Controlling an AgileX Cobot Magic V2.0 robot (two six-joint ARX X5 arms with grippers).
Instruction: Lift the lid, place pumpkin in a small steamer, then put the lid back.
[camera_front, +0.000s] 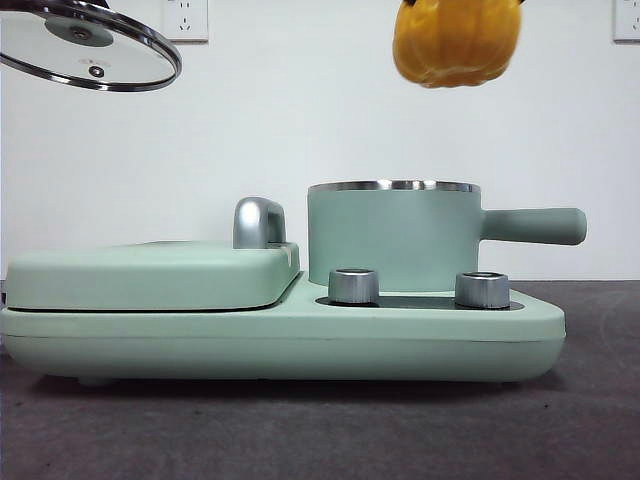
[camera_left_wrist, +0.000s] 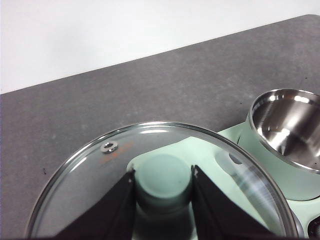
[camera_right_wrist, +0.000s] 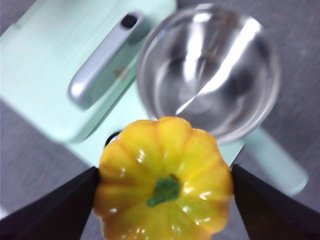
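Left tool (camera_left_wrist: 163, 200) has its two black jaws clamped on the mint-green knob (camera_left_wrist: 163, 177) of the lid (camera_left_wrist: 90, 185), one jaw on each side. In the front view the lid (camera_front: 88, 45) hangs tilted up in the top left corner, well above the flat green cover (camera_front: 150, 272) with its chrome handle (camera_front: 258, 222), touching nothing below.

Right tool (camera_right_wrist: 163, 195) is clamped on the pumpkin (camera_right_wrist: 163, 170), jaws pressed against its two sides, green stem (camera_right_wrist: 162, 191) facing the wrist camera. From the front, the pumpkin (camera_front: 456, 40) is up at the top edge, in the air above the pot (camera_front: 392, 235) and a bit toward its handle side, well clear of the rim.

The pot sits open on the green cooker base (camera_front: 280, 340), just beside the flat cover, its long straight handle (camera_front: 535, 226) sticking out sideways. Both wrist views show the shiny steel inside (camera_right_wrist: 207, 70) with nothing in it. Two metal dials (camera_front: 353, 285) sit on the base in front of the pot. The whole cooker rests on a dark grey worktop (camera_front: 300, 430).
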